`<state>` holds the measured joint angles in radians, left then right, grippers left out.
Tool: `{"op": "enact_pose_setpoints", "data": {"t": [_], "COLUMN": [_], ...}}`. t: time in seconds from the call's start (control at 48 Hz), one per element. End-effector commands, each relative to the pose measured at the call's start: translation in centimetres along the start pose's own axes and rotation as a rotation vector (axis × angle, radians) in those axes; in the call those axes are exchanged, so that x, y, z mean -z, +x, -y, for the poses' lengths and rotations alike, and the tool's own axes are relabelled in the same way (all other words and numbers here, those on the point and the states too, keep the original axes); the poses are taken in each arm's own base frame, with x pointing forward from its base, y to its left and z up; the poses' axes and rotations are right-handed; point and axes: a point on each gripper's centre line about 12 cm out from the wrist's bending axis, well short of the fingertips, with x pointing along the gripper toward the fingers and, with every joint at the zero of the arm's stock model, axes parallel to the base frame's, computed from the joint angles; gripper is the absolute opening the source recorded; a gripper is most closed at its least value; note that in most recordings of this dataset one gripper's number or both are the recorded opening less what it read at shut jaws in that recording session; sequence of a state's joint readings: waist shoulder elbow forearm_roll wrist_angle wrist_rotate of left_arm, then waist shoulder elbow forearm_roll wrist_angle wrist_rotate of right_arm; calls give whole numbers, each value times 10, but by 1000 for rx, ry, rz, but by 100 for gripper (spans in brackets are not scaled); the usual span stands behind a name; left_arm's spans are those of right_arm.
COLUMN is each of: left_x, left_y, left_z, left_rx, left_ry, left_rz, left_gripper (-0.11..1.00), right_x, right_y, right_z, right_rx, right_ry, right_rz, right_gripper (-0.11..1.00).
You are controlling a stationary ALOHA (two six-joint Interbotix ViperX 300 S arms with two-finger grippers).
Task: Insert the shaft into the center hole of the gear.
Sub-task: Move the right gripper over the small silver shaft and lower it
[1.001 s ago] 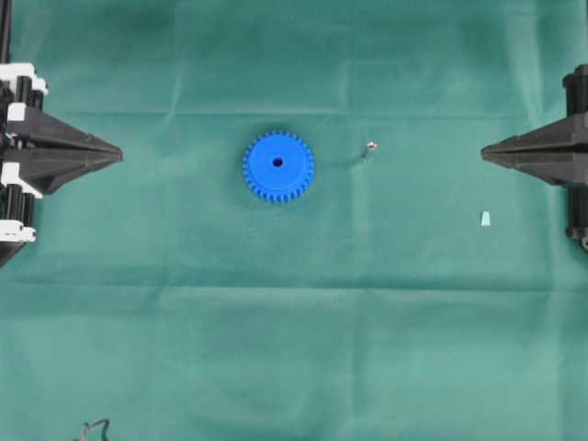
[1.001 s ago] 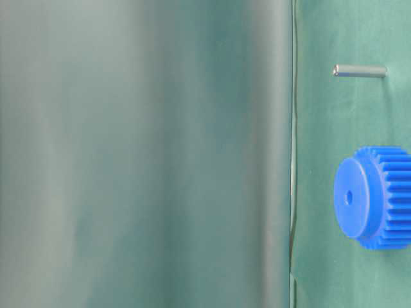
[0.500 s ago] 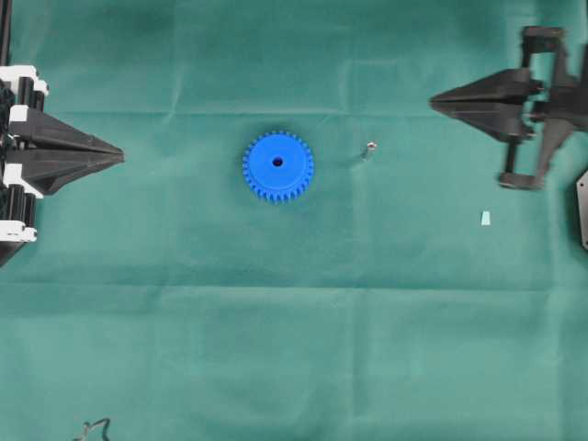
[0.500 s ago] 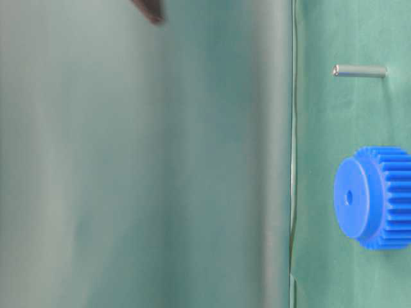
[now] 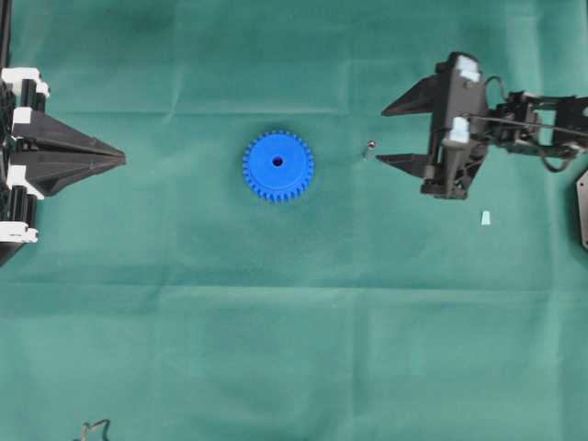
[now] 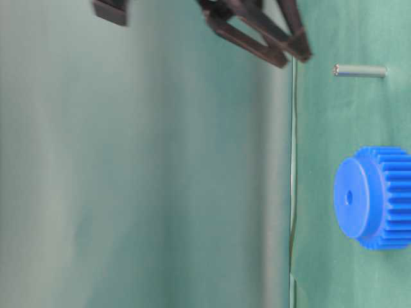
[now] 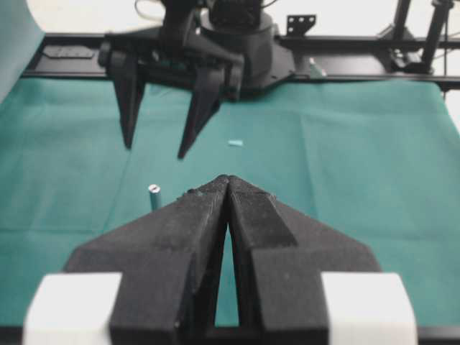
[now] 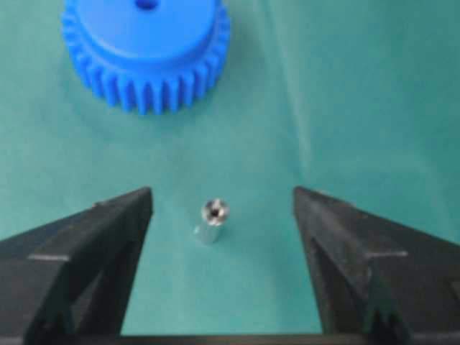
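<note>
The blue gear (image 5: 277, 166) lies flat on the green cloth, its center hole (image 5: 277, 163) facing up and empty. The shaft (image 5: 369, 147) stands upright to the gear's right, apart from it. My right gripper (image 5: 381, 136) is open, its tips just right of the shaft, one on each side of its line. In the right wrist view the shaft (image 8: 212, 219) stands between the open fingers without touching them, with the gear (image 8: 146, 50) beyond. My left gripper (image 5: 122, 157) is shut and empty at the far left, shown closed in its wrist view (image 7: 228, 180).
A pale mint chip (image 5: 484, 218) lies on the cloth below the right arm. A dark cable end (image 5: 92, 427) sits at the bottom left edge. A dark plate (image 5: 582, 207) shows at the right edge.
My right arm has swung in from the right edge toward the shaft, and its jaws have opened. The left gripper, gear and shaft have not moved.
</note>
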<state>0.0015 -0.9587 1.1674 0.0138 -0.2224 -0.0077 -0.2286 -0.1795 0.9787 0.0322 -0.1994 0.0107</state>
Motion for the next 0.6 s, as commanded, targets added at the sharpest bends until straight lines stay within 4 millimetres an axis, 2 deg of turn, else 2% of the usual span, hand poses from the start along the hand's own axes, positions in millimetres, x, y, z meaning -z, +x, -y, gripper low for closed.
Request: {"op": "enact_pose_setpoints", "data": {"t": [0.0, 0.25, 0.584], "left_x": [-10, -10, -9], "left_y": [3, 3, 3], "left_z": [0, -1, -2], "left_rx": [-1, -3, -7], "left_ry": [3, 3, 5], "left_rz": [25, 21, 20], "left_gripper": [0, 0, 0], "right_x": [-7, 5, 7], "right_y": [6, 20, 26], "right_z": [1, 2, 2], "right_rx": [6, 10, 11], "right_ry": [17, 22, 20], "right_rz": [34, 13, 11], "right_gripper": [78, 77, 77]}}
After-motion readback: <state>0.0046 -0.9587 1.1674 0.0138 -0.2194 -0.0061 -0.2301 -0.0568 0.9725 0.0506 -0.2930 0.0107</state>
